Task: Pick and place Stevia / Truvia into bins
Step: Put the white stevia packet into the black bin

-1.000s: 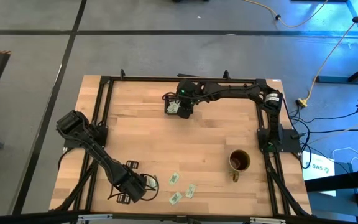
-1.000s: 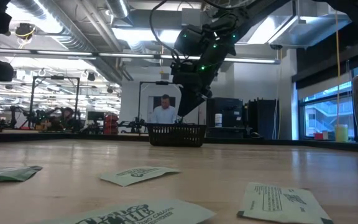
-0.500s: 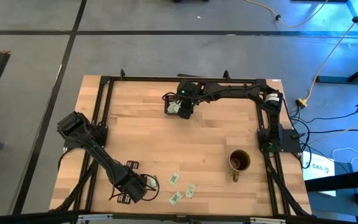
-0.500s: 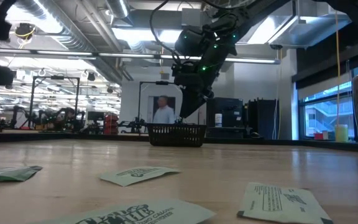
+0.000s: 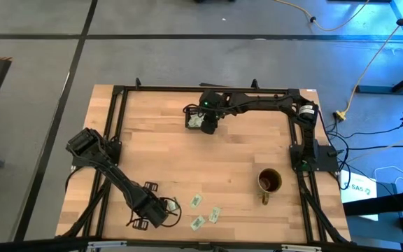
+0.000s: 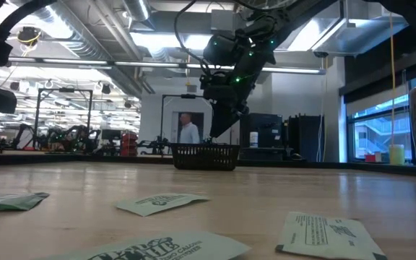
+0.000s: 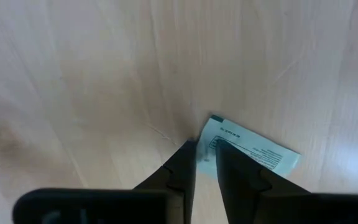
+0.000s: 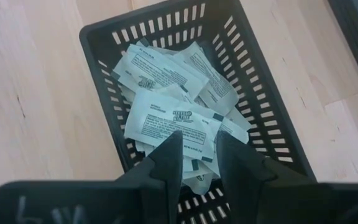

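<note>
My left gripper (image 7: 205, 163) is down at the near edge of the counter (image 5: 187, 154), its two fingers standing narrowly apart astride the end of one sweetener packet (image 7: 248, 150); I judge it is about to pinch, but I can't tell whether the paper is actually caught. The packet's long axis runs away from the fingertips at a slant, so only its near corner sits between them, and the fingers hide that corner. In the high view this gripper (image 5: 161, 212) covers the packet only partly, with three loose packets (image 5: 206, 212) just beside it toward the mug (image 5: 269, 180). My right gripper (image 8: 197, 163) hangs over the black bin (image 8: 260, 81) at the far side of the counter, fingers open and holding nothing, with a heap of packets (image 8: 169, 93) lying in the bin below. The left arm is plainly the nearer one to the loose packets; the bin is well apart from them. From the low view the bin (image 6: 206, 156) shows only as a slatted wall, its contents out of sight.
</note>
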